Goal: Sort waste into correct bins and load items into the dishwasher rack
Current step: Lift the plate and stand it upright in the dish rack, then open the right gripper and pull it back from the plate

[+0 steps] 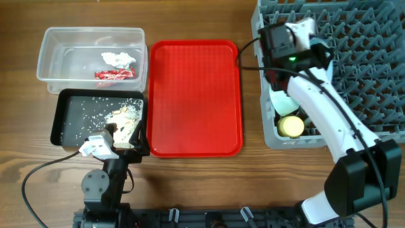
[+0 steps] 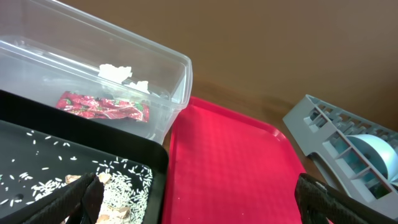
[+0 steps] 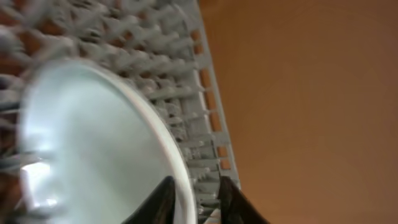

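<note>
My right gripper (image 3: 194, 199) reaches into the left part of the grey dishwasher rack (image 1: 354, 57). Its jaws straddle the rim of the pale blue plate (image 3: 87, 143), which stands on edge among the pegs. The left finger lies against the rim and a small gap shows before the right finger. A yellow-green cup (image 1: 292, 126) lies in the rack's front corner. My left gripper (image 2: 199, 205) hangs wide open and holds nothing, low over the edge between the black tray (image 1: 66, 120) and the red tray (image 1: 195, 95). Rice scraps (image 1: 123, 117) lie in the black tray. The clear tub (image 1: 50, 54) holds the red wrapper (image 1: 116, 75) and white tissue (image 1: 119, 59).
The flat red tray lies between the bins on the left and the rack on the right, with nothing on it. The right arm crosses the rack's front-left part. The left arm's cable loops along the table's front-left edge.
</note>
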